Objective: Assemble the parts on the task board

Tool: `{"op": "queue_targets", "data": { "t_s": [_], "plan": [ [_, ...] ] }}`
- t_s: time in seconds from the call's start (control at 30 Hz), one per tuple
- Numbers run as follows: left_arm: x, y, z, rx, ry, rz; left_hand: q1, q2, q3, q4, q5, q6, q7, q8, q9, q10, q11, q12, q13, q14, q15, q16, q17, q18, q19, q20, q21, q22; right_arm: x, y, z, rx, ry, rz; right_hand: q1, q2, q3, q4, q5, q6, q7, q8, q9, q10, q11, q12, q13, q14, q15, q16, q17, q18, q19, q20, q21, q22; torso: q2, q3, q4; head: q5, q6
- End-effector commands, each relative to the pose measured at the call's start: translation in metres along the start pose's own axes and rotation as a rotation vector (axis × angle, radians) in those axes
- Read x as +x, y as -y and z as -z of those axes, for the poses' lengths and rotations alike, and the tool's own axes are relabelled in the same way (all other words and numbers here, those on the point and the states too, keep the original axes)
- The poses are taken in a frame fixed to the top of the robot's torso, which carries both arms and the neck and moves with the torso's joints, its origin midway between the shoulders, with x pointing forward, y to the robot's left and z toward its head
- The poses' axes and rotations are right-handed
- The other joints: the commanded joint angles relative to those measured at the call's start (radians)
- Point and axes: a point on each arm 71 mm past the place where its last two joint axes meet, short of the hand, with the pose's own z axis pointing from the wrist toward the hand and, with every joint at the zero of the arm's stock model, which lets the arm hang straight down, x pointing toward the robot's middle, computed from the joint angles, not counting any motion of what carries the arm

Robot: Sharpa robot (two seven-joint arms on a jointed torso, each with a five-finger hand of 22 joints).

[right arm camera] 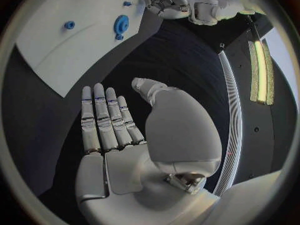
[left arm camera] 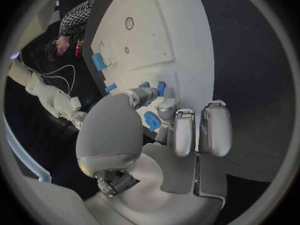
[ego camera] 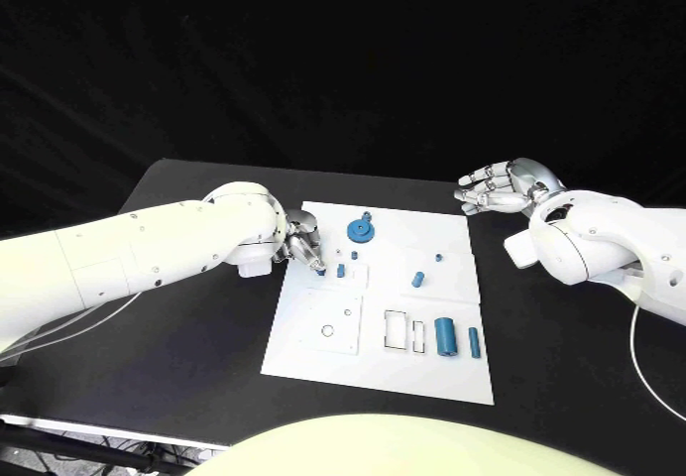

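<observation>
The left hand [ego camera: 301, 246] reaches over the task board's [ego camera: 322, 347] left edge, fingertips pinching a small blue part [ego camera: 340, 270] against it. The right hand [ego camera: 504, 188] hovers spread and empty above the black counter [ego camera: 186, 347], beside the board's far corner.

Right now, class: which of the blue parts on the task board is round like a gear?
The blue gear at the board's far edge, near the left hand; the other blue parts are slim pegs or cylinders.

Matt black table [ego camera: 186, 327], smooth white task board [ego camera: 322, 362], and glossy silver metallic fingers [right arm camera: 100, 120].
</observation>
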Motion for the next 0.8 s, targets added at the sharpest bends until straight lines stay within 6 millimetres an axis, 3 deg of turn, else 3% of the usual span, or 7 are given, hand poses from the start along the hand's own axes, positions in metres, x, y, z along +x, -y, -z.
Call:
{"op": "queue_targets", "data": {
  "t_s": [0.03,0.8],
  "plan": [
    [0.007,0.0036,-0.0025,0.006,-0.044,-0.016,0.01,-0.002,0.153,-0.153,0.002,0.014,-0.006,0.002,-0.002,0.006,-0.001,0.007,0.002,0.082,-0.006,0.004,0.179,-0.014,0.001,-0.004,0.005,-0.002,0.0022,0.0001,-0.0003,-0.002,-0.032,0.005,-0.01,0.002,-0.001,-0.006,-0.007,-0.008,0.088,-0.005,-0.002,-0.003,0.006,-0.007,-0.001,-0.002,0.007,-0.007,-0.002,0.01,-0.008,0.001,-0.005,-0.003,0.0,-0.0004,-0.0005,-0.001,-0.001],
    [0.0102,0.0029,-0.0048,-0.012,-0.084,-0.018,-0.034,-0.018,0.136,-0.141,0.013,0.042,-0.019,0.007,0.0,0.053,-0.009,0.051,0.075,0.088,-0.01,0.016,0.202,-0.017,0.006,-0.006,0.013,0.015,0.0023,0.0007,-0.0004,0.001,-0.04,0.007,-0.016,0.001,-0.003,-0.006,-0.007,-0.009,0.089,-0.005,-0.003,-0.006,0.007,-0.008,-0.001,-0.003,0.008,-0.011,-0.006,0.01,-0.01,0.002,-0.005,-0.008,0.0,-0.0002,0.0,-0.001,-0.006]
  ]
}}
